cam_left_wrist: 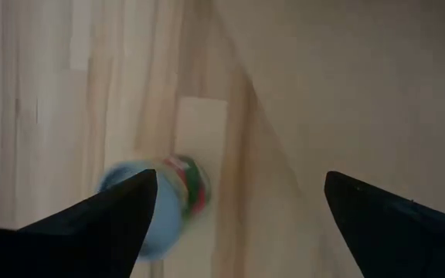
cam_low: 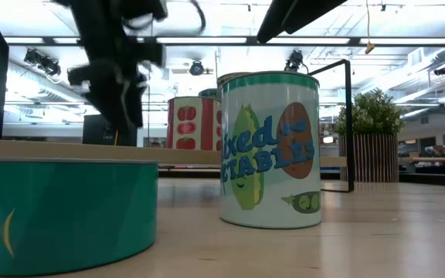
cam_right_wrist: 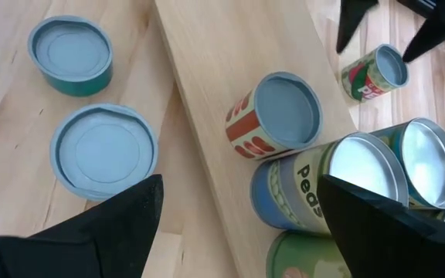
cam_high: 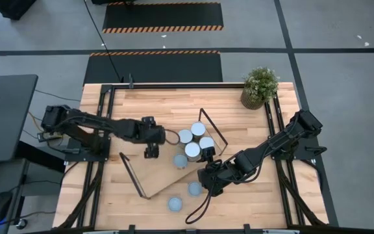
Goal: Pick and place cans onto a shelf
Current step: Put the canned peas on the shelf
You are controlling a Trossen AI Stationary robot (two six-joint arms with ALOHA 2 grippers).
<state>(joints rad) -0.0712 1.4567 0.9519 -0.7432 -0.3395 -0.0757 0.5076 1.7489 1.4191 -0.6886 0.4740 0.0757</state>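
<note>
One small red-and-green can (cam_left_wrist: 172,193) is what the coming move turns on, and it lies almost straight below the left gripper (cam_left_wrist: 239,175). This gripper hangs with its fingers spread wide and nothing between them. The can shows off-centre in the gap, close to one finger and well apart from the other. From the right wrist view the same can (cam_right_wrist: 377,71) appears to stand upright, its round top facing up, so its long axis points up toward the gripper. It stands at the long far edge of the shelf (cam_right_wrist: 207,62); whether it rests on the board or on the worktop (cam_high: 161,104) just beside it I cannot tell.

The shelf stands slantwise on the worktop, its board raised, with a cluster of cans (cam_high: 193,140) standing on its end near the wire frame.

The left arm is clearly the nearer. The right gripper (cam_right_wrist: 240,181) hovers across the board, partly open and empty, near two flat teal tins (cam_right_wrist: 103,150). A short sideways correction to centre the can, then a straight descent, looks like what the left gripper needs.
</note>
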